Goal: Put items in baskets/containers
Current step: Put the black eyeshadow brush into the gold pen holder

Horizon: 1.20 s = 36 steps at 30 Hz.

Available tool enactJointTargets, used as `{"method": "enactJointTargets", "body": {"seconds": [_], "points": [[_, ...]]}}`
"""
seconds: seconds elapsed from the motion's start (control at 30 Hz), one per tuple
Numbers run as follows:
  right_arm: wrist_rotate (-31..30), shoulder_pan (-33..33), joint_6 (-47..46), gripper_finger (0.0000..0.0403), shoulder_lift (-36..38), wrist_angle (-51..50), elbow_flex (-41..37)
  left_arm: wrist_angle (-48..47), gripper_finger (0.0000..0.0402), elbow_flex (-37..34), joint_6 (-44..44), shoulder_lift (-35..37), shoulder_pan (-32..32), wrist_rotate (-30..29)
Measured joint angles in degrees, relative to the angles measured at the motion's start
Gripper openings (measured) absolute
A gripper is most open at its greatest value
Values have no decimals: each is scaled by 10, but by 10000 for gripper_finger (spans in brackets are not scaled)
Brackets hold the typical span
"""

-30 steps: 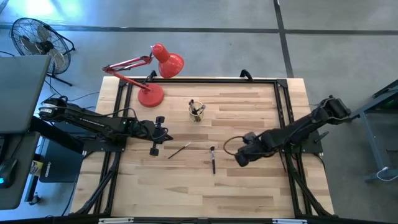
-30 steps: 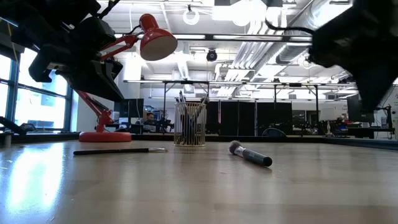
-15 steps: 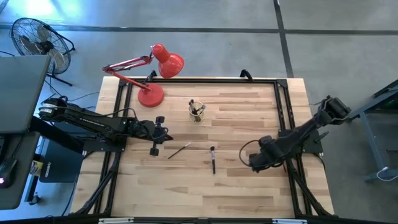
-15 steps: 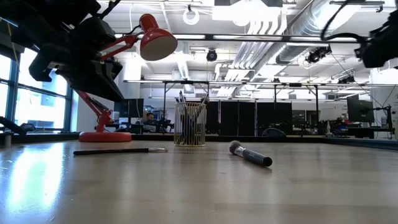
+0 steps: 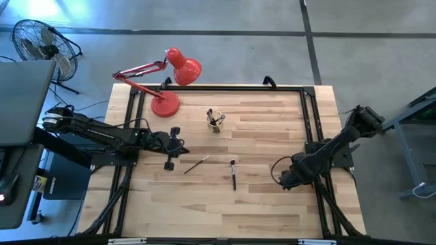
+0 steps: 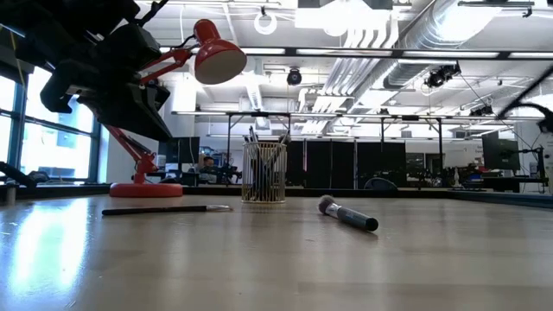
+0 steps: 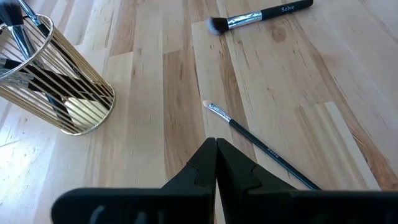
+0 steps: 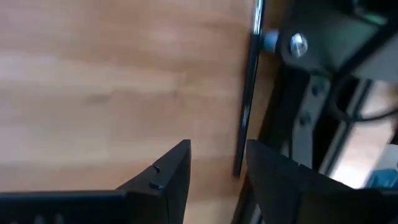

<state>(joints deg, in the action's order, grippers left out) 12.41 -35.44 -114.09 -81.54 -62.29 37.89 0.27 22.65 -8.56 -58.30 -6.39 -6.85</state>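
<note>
A wire cup already holding several brushes stands on the table, and everything is placed from it. A thin brush lies on the table, toward the front edge from the cup, and a thicker brush lies just beyond it. The left claw, fingers pressed together and holding nothing, hovers beside the thin brush. The right claw, narrowly parted and empty, is moving well apart by the table's right edge. The thin brush is probably best gripped mid-handle, after the fingers are opened.
</note>
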Motion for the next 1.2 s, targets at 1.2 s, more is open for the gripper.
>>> {"method": "enactJointTargets", "body": {"seconds": [1.2], "points": [[-72,-49,-15,135,38,112,-74,0,1,0,2,0,0,19]]}}
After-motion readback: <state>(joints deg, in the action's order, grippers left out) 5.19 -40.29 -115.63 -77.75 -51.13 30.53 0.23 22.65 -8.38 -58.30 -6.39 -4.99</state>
